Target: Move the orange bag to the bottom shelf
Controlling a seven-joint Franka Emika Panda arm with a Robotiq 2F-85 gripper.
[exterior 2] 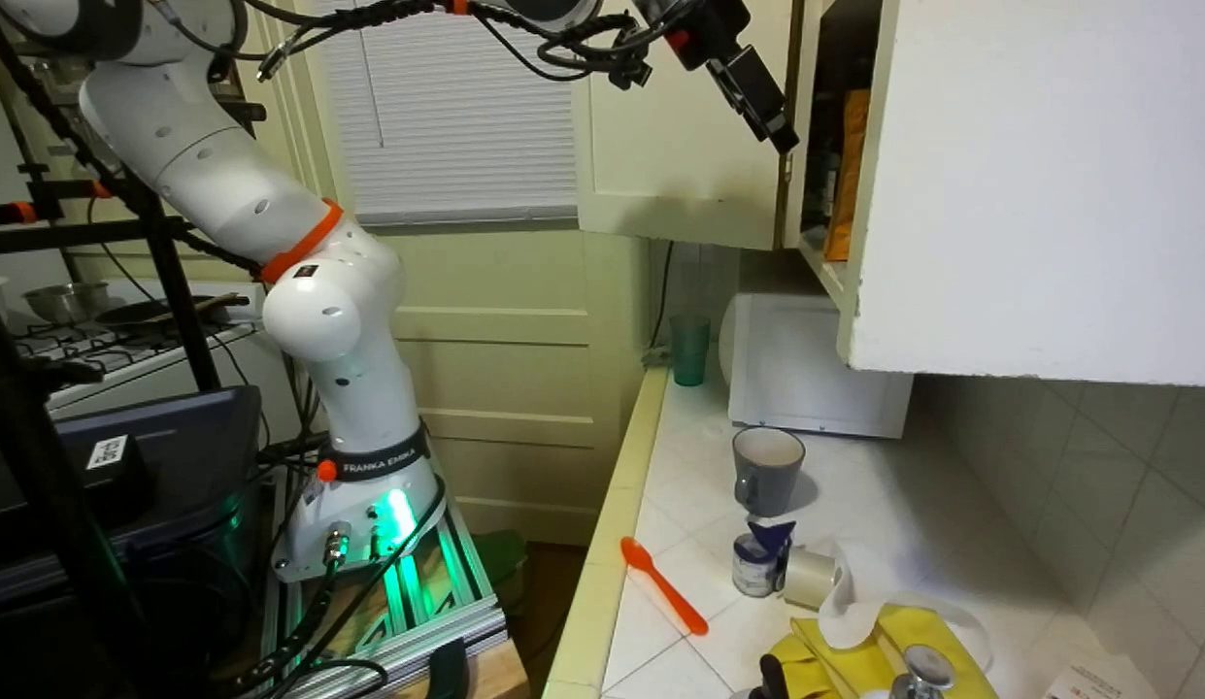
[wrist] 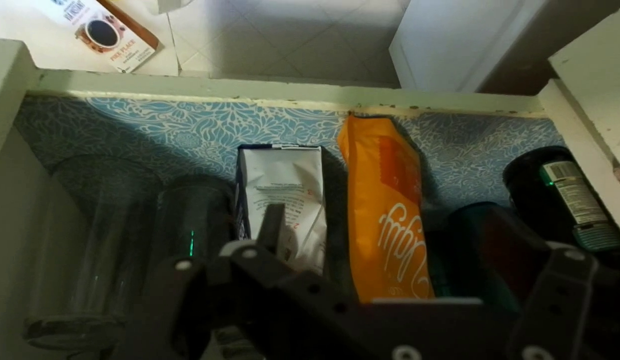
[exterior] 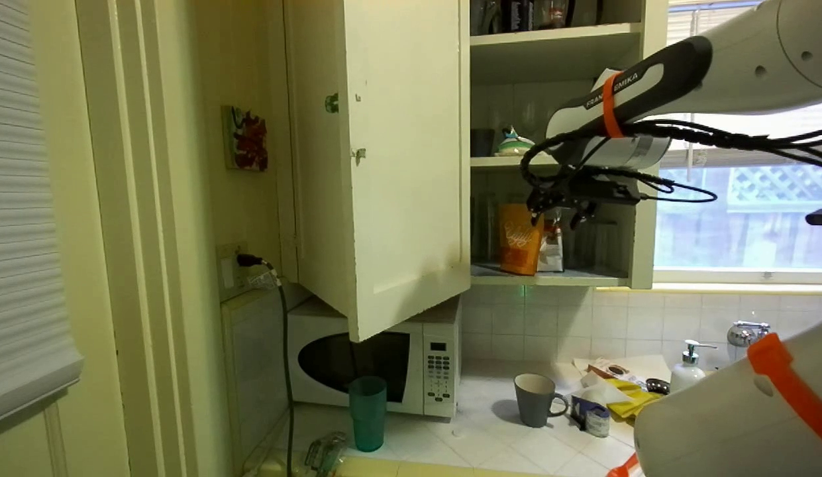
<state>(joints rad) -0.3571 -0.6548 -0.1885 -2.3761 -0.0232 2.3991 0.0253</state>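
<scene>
Orange bag [exterior: 518, 240], crinkled and marked with white script, stands upright on the bottom shelf [exterior: 583, 280] of the cream wall cupboard [exterior: 641, 248], toward the left of the opening in an exterior view. The cupboard door [exterior: 411, 146] hangs swung out to the left, its free edge toward the near side. Below spreads the white tiled counter [exterior 2: 680, 456]. The Franka arm [exterior: 748, 73] comes in from the right, bent down toward the cupboard. A white microwave [exterior: 394, 364] sits on the counter at the left, its top partly hidden by the door. At the arm's end, the black Robotiq gripper [exterior: 556, 216] hangs before the bottom shelf, its fingers spread wide with nothing grasped; in the wrist view the bag appears beyond the gap between them, and whether either touches it I cannot tell. Just right of the bag stands a white packet [exterior: 552, 250]. A teal tumbler [exterior: 367, 417] stands on the near side of the microwave, a grey mug [exterior: 535, 401] well to its right. Close to the counter's yellow near edge lies an orange spoon [exterior 2: 663, 585]
</scene>
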